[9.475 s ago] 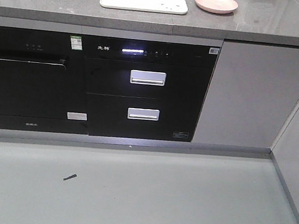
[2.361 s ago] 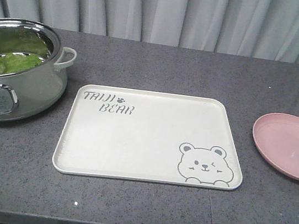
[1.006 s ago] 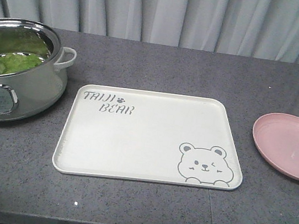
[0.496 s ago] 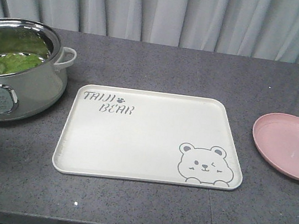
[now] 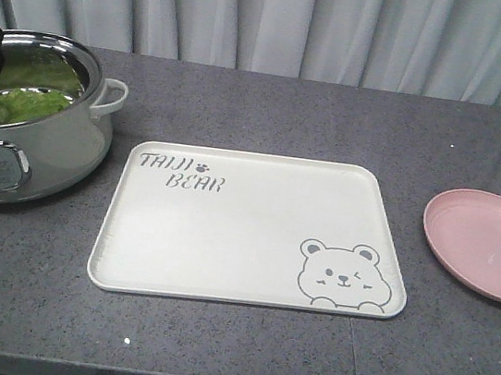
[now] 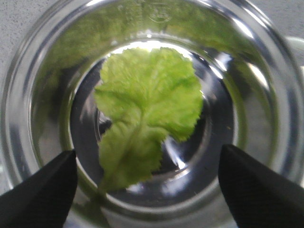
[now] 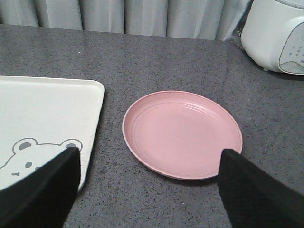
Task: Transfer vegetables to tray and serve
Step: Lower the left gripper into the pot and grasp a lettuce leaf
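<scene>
lettuce leaf (image 6: pixel 147 109) | bright green, crinkly, pale rib | in steel pot (image 6: pixel 266 95)

A crinkly bright green lettuce leaf (image 6: pixel 147 109) with a pale rib lies flat on the bottom of the steel pot (image 5: pixel 59 151). The cream-white rectangular tray (image 5: pixel 243 242), with grey "TAIJI BEAR" lettering and a winking bear drawing, lies flat on the counter (image 5: pixel 270 116) just right of the pot, its surface bare.
</scene>
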